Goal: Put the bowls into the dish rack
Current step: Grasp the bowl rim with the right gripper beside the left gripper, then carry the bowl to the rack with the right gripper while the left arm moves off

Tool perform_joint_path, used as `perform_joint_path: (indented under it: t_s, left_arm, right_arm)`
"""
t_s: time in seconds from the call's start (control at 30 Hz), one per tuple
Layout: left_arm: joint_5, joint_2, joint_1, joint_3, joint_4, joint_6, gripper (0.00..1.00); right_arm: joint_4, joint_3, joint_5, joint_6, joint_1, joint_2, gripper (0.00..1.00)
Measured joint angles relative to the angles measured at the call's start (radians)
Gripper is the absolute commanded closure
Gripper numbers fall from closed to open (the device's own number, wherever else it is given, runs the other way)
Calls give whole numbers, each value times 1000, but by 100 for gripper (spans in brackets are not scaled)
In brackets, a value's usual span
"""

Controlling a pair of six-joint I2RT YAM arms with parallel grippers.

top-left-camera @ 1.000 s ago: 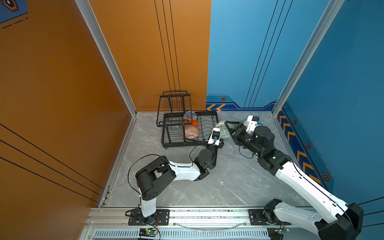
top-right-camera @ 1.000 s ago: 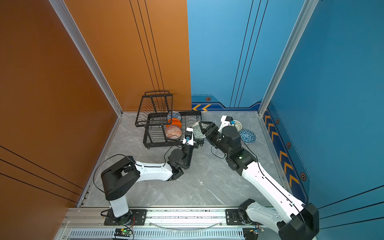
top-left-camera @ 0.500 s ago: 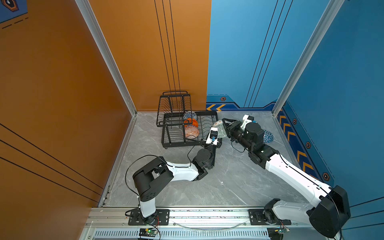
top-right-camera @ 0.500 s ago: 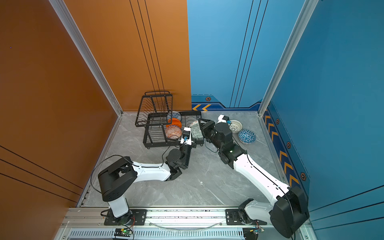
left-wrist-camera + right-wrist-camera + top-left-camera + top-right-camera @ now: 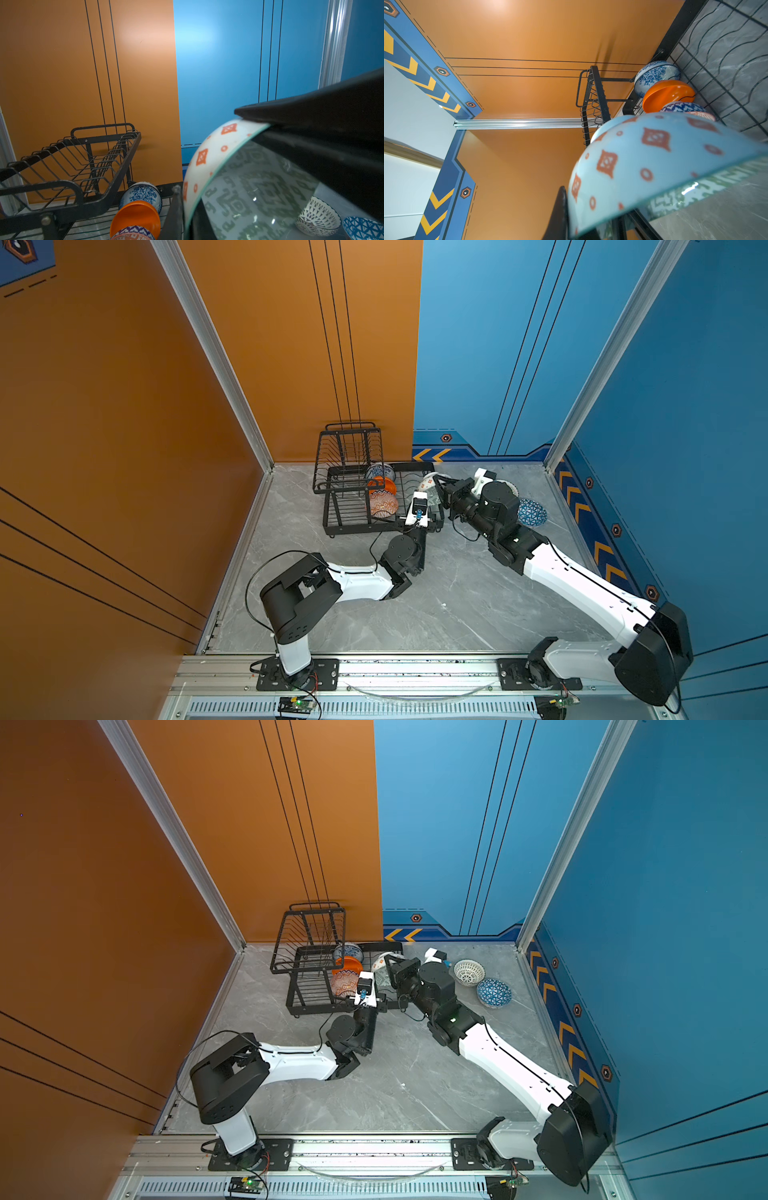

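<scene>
A pale green patterned bowl (image 5: 430, 490) (image 5: 209, 158) (image 5: 643, 162), white with orange diamonds outside, hangs tilted over the right end of the black dish rack (image 5: 345, 522). My left gripper (image 5: 426, 499) (image 5: 187, 218) is shut on its rim. From the opposite side my right gripper (image 5: 441, 489) (image 5: 571, 218) is shut on the same rim. Three bowls stand on edge in the rack: blue-white floral (image 5: 380, 470), plain orange (image 5: 384, 485), orange-white geometric (image 5: 383, 504). On the floor to the right lie a white lattice bowl (image 5: 468, 971) and a blue triangle bowl (image 5: 493, 993).
The rack's raised basket tier (image 5: 347, 448) holds nothing and stands against the orange back wall. Blue walls close the back and right, close behind the two floor bowls. Grey marble floor (image 5: 457, 593) lies in front of the rack between the arms.
My right gripper has moved a little left beside the held bowl and shut on its rim. The left gripper has kept its grip, shifting only slightly.
</scene>
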Motion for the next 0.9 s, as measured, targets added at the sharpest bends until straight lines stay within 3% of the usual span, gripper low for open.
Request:
perform_joint_path:
  t_s: [0.1, 0.2, 0.27, 0.37, 0.4, 0.43, 0.77, 0.9]
  left_arm:
    - [0, 0, 4, 0, -1, 0, 100]
    - [3, -5, 6, -4, -1, 0, 79]
    - [13, -22, 6, -17, -3, 13, 75]
    - [21, -53, 4, -35, -5, 23, 36]
    - [23, -65, 4, -41, -1, 24, 7]
    - [23, -77, 4, -48, 5, 22, 2]
    - [46, -241, -1, -218, 13, -42, 2]
    - [95, -399, 14, -254, -183, -132, 2]
  right_arm:
    - [5, 2, 0, -1, 1, 6, 100]
    - [5, 8, 0, -16, 4, 8, 100]
    - [0, 11, 9, -50, 2, 10, 100]
    - [0, 13, 17, -89, -1, 14, 100]
    - [2, 13, 19, -101, -5, 17, 100]
    - [2, 13, 20, -113, -11, 19, 100]
    - [58, 13, 5, -179, -91, 87, 100]
    - [152, 13, -29, -180, -119, 167, 100]
